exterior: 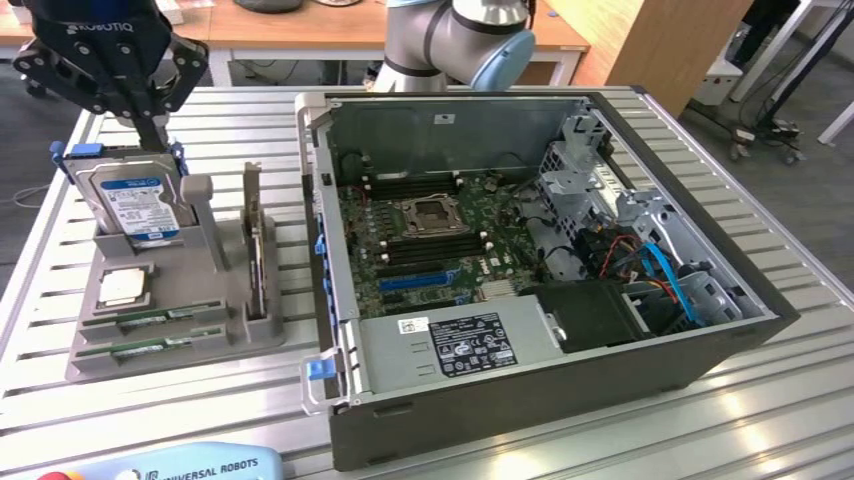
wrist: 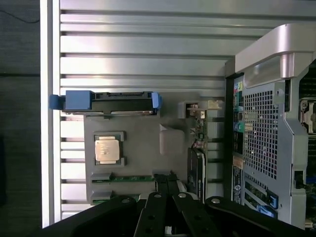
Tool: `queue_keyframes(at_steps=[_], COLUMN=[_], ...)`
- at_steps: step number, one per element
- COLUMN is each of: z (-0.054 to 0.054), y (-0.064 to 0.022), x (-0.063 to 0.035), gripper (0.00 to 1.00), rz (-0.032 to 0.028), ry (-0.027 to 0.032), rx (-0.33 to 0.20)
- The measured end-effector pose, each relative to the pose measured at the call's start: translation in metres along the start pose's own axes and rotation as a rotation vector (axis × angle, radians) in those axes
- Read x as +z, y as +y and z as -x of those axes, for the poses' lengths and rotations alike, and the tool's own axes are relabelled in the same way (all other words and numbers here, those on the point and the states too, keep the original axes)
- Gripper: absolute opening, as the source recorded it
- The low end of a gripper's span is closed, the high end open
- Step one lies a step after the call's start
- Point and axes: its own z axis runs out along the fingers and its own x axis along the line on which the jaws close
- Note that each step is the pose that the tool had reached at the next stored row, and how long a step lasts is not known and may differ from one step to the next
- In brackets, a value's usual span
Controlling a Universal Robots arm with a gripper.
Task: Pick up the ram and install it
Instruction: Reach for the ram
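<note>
My gripper (exterior: 152, 134) hangs shut and holds nothing, high over the back of a grey parts holder (exterior: 214, 335) on the exterior view's left. A ram stick (exterior: 167, 318), green and narrow, lies in a slot at the holder's front, with a second one (exterior: 150, 346) just in front of it. In the wrist view the closed fingertips (wrist: 166, 177) sit beside the end of the ram (wrist: 131, 178), well above it. The open computer case (exterior: 694, 350) stands on the exterior view's right, with the motherboard's dark memory slots (exterior: 424, 243) beside the processor socket (exterior: 433, 212).
The holder also carries an upright silver hard drive with a blue label (exterior: 134, 200), a square silver processor chip (exterior: 123, 287) and a board standing on edge (exterior: 252, 235). The case wall (exterior: 318, 250) rises close beside the holder. The slatted metal table (exterior: 787, 420) ends near the holder.
</note>
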Motion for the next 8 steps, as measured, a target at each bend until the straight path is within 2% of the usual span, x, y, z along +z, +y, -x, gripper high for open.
queue_keyframes(at_steps=[8], z=[-0.0091], y=[-0.0002], x=[0.0015], gripper=[0.10], rz=[-0.0004], ry=[0.0025], rx=[0.000])
